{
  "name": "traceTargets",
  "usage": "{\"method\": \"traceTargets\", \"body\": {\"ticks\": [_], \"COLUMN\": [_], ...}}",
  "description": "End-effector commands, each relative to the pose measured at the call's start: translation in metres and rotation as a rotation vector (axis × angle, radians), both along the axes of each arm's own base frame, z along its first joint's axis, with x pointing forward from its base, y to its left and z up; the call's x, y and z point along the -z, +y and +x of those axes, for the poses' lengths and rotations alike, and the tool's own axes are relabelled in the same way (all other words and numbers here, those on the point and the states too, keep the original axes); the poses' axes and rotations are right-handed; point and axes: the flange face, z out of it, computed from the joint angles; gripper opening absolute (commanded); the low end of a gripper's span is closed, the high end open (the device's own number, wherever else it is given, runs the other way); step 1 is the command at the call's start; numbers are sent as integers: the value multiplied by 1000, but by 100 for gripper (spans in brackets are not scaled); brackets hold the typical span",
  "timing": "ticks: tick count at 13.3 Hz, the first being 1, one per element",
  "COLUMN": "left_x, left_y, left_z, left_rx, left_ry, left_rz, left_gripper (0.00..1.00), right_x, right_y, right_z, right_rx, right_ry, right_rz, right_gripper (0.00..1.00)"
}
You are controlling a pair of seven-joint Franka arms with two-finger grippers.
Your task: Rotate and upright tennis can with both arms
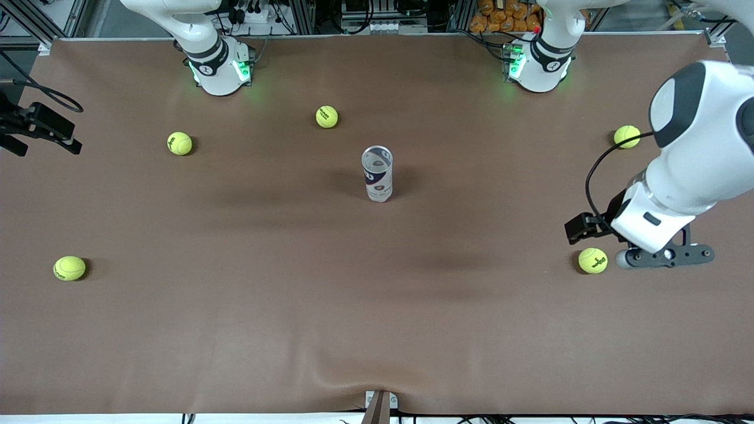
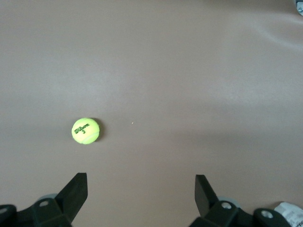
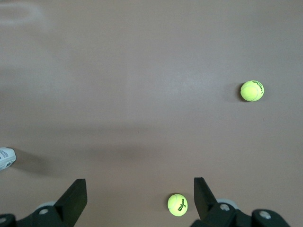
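The tennis can (image 1: pixel 377 174), clear with a white and dark-blue label, stands upright in the middle of the table, its open rim at the top. No gripper touches it. My left gripper (image 1: pixel 665 257) hangs over the left arm's end of the table, beside a tennis ball (image 1: pixel 592 260). In the left wrist view, the left gripper (image 2: pixel 141 177) is open over bare cloth with nothing between its fingers. My right gripper (image 1: pixel 41 126) hovers at the right arm's end of the table. In the right wrist view, the right gripper (image 3: pixel 139 182) is open and empty, high over a ball (image 3: pixel 177 204).
Several yellow-green tennis balls lie scattered on the brown cloth (image 1: pixel 247 330): one (image 1: pixel 327 116) near the arms' bases, one (image 1: pixel 179 143) and one (image 1: pixel 69 268) toward the right arm's end, two (image 1: pixel 627 136) toward the left arm's end. The cloth wrinkles at the front edge.
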Motion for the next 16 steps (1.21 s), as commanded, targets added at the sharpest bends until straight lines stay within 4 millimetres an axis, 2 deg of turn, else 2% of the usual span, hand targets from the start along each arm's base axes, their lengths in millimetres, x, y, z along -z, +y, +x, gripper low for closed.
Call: {"method": "traceTargets", "body": {"ticks": [1, 4, 6, 7, 8, 10, 13, 16], "left_x": [-44, -73, -85, -93, -100, -110, -119, -119], "left_y": [13, 30, 37, 40, 53, 74, 79, 80], "left_z": [-41, -100, -150, -161, -167, -159, -120, -104], "left_rx": [-12, -10, -19, -24, -31, 8, 26, 53], "left_ry": [15, 35, 28, 19, 22, 0, -28, -34], "left_rz": [18, 13, 35, 39, 38, 32, 35, 40], "left_gripper": [100, 100, 100, 100, 100, 100, 100, 100], "right_x": [-4, -4, -4, -4, -5, -4, -4, -4], "right_y": [3, 2, 3, 3, 2, 3, 4, 3], "right_z": [-9, -9, -9, -9, -10, -9, -10, -9], "right_rx": [8, 9, 8, 8, 9, 8, 6, 9], "right_ry": [-6, -6, -6, -6, -7, -6, -6, -4], "right_rz": [19, 19, 19, 19, 19, 19, 19, 19], "right_gripper": [100, 100, 100, 100, 100, 100, 100, 100]}}
